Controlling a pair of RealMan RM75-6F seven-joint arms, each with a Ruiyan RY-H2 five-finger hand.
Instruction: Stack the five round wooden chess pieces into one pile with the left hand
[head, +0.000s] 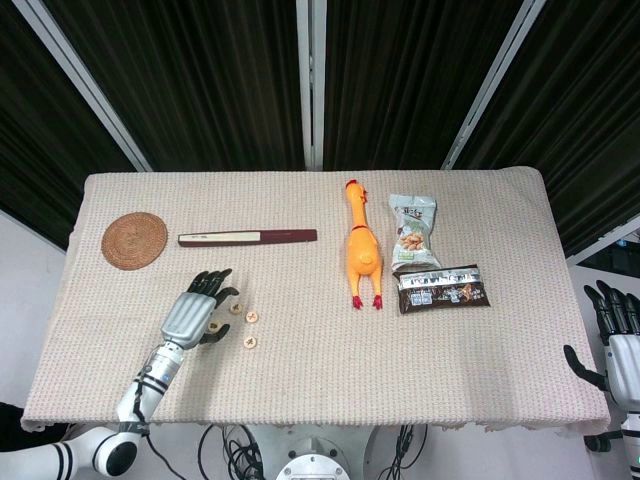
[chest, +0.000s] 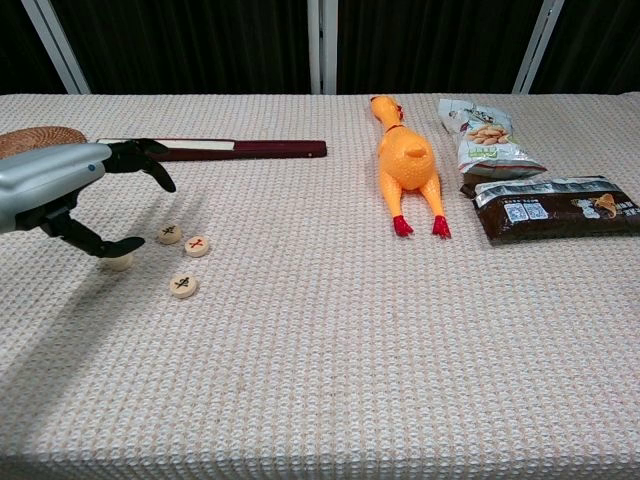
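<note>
Three round wooden pieces lie singly on the cloth: one, one with a red mark and one nearer the front. A fourth pale disc sits to their left and looks thicker; I cannot tell whether it is two stacked. My left hand hovers over that disc with its fingers spread and its thumb tip just above it, holding nothing. The head view shows the same left hand left of the pieces. My right hand stays off the table's right edge, fingers apart and empty.
A closed dark red fan lies behind the pieces, with a woven coaster at the far left. A yellow rubber chicken and two snack packets occupy the right half. The beige cloth covers the table.
</note>
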